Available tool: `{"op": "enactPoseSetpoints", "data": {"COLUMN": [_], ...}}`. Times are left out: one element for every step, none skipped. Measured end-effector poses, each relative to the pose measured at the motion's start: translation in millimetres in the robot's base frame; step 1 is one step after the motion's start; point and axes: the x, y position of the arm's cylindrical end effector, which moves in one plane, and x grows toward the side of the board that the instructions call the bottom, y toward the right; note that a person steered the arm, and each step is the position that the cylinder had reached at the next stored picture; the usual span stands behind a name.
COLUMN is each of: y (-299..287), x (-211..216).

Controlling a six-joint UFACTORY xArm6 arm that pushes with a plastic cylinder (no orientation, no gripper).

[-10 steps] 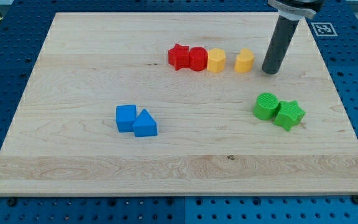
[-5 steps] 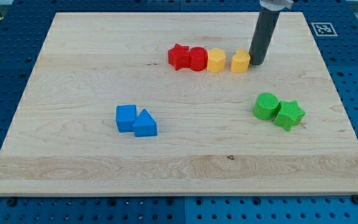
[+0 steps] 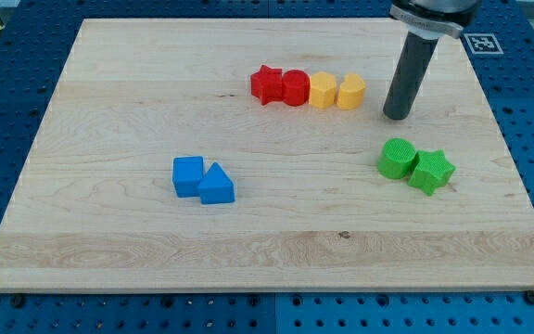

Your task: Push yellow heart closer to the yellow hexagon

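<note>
The yellow heart (image 3: 350,92) lies near the view's top centre, touching the right side of the yellow hexagon (image 3: 322,91). The hexagon touches a red cylinder (image 3: 294,88), which touches a red star (image 3: 267,84), so the four form one row. My tip (image 3: 397,116) rests on the board to the right of the yellow heart and a little lower, with a clear gap between them. It stands above the green blocks.
A green cylinder (image 3: 397,159) and a green star (image 3: 431,171) sit together at the view's right. A blue cube (image 3: 188,175) and a blue triangular block (image 3: 216,185) sit together left of centre. The wooden board (image 3: 109,250) reaches well back behind the rod's tip.
The tip pushed the yellow heart left until it touched the yellow hexagon. The tip then drew back to the right and slightly down, away from the heart.
</note>
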Motion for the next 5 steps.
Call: {"op": "enactPoseSetpoints", "data": {"y": [-19.8,-39.9,-49.2,-49.0,-30.7], "x": [-1.2,-11.7,-20.2,-22.2,-16.9]}}
